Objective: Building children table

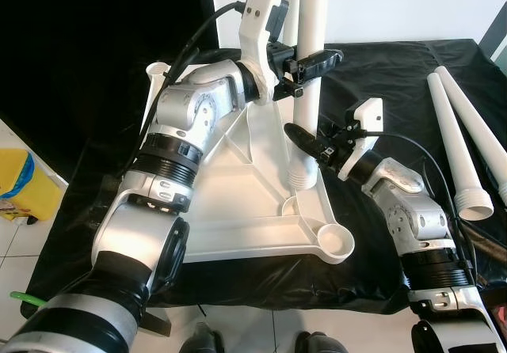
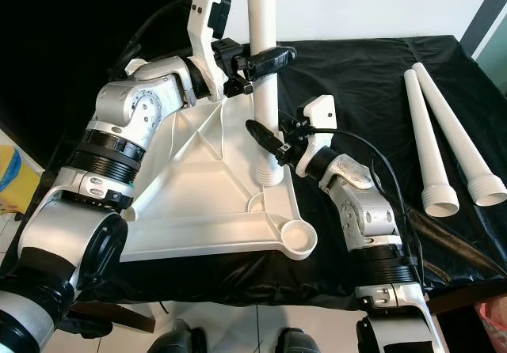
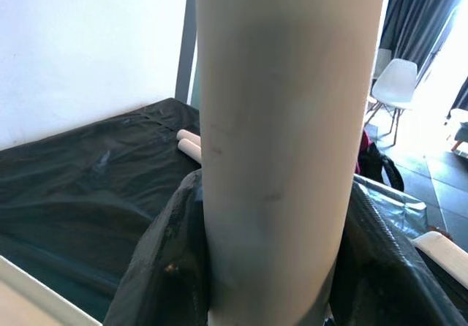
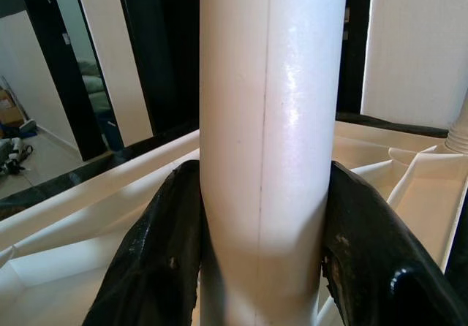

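A white table top [image 1: 238,203] lies upside down on the black-covered table. One white leg [image 1: 308,92] is held upright in the air above the table top. My left gripper [image 1: 319,57] is shut on this leg high up, its black fingers [image 3: 157,267] wrapped around both sides. Lower down, just above the threaded end, my right gripper [image 1: 305,143] is shut on the same leg, with its fingers [image 4: 157,253] hugging the tube. A second upright leg [image 1: 292,5] stands just behind. The near right corner socket [image 1: 339,244] holds nothing.
Two loose white legs [image 1: 463,131] lie side by side on the black cloth at the right. Another leg's flared end [image 1: 156,74] shows at the far left behind my left arm. A yellow container [image 1: 24,183] sits on the floor at the left.
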`<state>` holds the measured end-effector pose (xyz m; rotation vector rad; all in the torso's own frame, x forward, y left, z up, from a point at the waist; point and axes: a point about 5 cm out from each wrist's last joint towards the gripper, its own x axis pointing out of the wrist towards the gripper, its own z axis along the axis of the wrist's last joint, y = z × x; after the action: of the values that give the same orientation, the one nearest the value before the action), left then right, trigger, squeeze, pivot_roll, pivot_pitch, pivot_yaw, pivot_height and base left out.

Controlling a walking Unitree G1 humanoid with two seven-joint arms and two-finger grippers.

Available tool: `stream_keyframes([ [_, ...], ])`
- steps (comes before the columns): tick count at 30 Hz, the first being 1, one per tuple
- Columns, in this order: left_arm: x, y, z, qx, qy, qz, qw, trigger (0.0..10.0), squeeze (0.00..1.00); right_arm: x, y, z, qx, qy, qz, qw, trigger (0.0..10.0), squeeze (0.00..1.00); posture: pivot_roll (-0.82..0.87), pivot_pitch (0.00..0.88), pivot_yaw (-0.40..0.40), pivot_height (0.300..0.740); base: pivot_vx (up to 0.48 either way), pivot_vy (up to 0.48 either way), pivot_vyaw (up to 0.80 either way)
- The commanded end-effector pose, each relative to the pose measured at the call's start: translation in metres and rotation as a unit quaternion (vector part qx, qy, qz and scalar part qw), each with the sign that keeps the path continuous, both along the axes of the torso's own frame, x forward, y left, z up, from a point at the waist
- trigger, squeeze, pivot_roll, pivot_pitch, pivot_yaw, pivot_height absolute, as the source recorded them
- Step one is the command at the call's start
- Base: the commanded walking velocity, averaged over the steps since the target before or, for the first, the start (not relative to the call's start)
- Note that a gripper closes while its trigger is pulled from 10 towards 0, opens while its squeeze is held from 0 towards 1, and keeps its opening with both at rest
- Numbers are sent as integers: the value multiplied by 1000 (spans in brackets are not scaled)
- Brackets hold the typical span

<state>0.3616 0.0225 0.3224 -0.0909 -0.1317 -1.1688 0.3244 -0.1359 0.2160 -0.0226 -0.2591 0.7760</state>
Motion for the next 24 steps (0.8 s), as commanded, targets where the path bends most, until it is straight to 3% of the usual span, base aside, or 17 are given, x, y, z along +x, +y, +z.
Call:
stream_keyframes([
  [1,-5,-5,13,7,-23,-2,1000,10000,0,1,2,0,4,3,-1,1000,10000,1000,-42,89,37,740,0,0,0],
  [11,-9,-11,16,12,-38,-8,999,10000,0,1,6,-4,0,12,0,1000,10000,984,-42,84,32,740,0,0,0],
  [12,-12,-13,17,16,-46,-11,999,10000,0,1,8,-6,-4,15,0,1000,10000,0,-42,83,31,740,0,0,0],
  [24,-26,-29,19,31,-73,-38,996,10000,0,13,10,-11,-16,42,-31,999,10000,0,-41,84,30,740,0,0,0],
])
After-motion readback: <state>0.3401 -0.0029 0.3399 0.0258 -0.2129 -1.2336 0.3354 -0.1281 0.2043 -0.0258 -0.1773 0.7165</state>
